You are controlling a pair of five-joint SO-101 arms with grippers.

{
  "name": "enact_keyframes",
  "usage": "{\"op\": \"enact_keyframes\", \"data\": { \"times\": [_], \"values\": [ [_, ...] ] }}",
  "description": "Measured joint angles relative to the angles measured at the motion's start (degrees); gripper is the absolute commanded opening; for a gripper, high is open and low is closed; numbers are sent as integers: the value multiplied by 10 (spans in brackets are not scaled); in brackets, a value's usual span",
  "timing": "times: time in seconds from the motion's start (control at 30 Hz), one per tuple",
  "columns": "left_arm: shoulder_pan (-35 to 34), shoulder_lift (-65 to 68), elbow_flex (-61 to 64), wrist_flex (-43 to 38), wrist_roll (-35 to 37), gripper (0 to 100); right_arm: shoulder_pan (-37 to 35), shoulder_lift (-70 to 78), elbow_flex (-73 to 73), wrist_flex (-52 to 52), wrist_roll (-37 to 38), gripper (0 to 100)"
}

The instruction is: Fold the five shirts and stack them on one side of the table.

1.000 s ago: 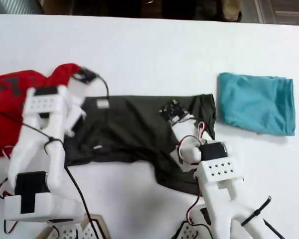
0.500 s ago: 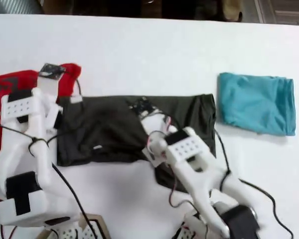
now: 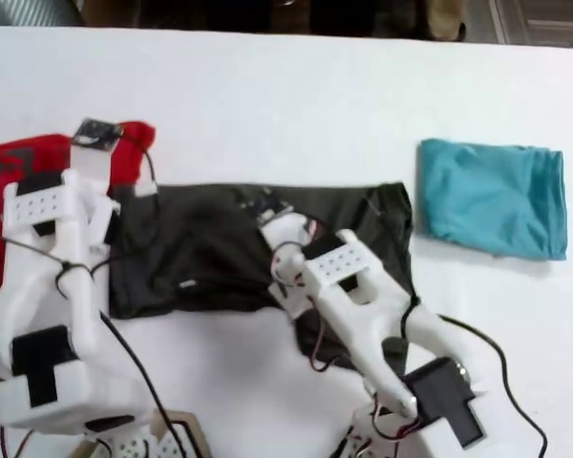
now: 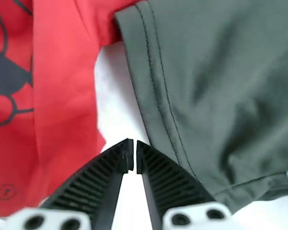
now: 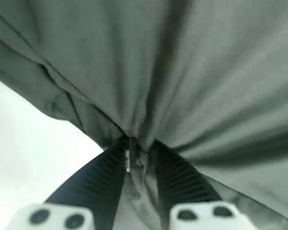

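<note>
Presently.

- **Dark shirt** (image 3: 201, 243): spread mid-table, seemingly part-folded, with a lower flap under the right arm.
- **Handling:** thin knit, light and limp. It will likely sag and drag rather than slide as a sheet. It is probably best taken by a pinch at the stitched hem (image 4: 156, 100) or at a corner.
- **Right gripper** (image 5: 134, 146): clamped on a bunched ridge of this shirt.
- **Left gripper** (image 4: 134, 155): jaws together, holding nothing, over the bare strip between the dark shirt and the red shirt (image 3: 19, 181).
- **Teal shirt** (image 3: 492, 196): folded, well apart on the right arm's side.
- **Room:** the table (image 3: 267, 95) is bare along the far side. The red shirt crowds the left arm's side. The near edge is taken up by the arm bases.
</note>
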Motion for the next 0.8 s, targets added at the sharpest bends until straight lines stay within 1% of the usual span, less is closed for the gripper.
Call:
{"op": "enact_keyframes", "data": {
  "times": [0.13, 0.27, 0.3, 0.4, 0.47, 0.53, 0.7, 0.77, 0.8],
  "values": [
    [6, 47, 0, -18, -1, 41, -2, -50, 4, 31, 1, 22],
    [6, 94, 0, -40, 2, 41, -2, -108, 33, 38, 43, 26],
    [6, 102, -4, -40, 11, 41, 1, -120, 40, 38, 51, 40],
    [6, 111, -31, -31, 25, 41, 16, -135, 61, 40, 59, 140],
    [5, 111, -62, -9, 30, 41, 20, -135, 71, 48, 59, 218],
    [6, 113, -98, 19, 30, 41, 22, -136, 72, 62, 59, 262],
    [7, 116, -193, 84, 32, 41, 21, -164, 66, 92, 65, 215],
    [18, 116, -217, 110, 32, 41, 33, -189, 47, 98, 65, 177],
    [29, 116, -222, 120, 32, 41, 47, -202, 37, 98, 65, 139]
  ]
}}
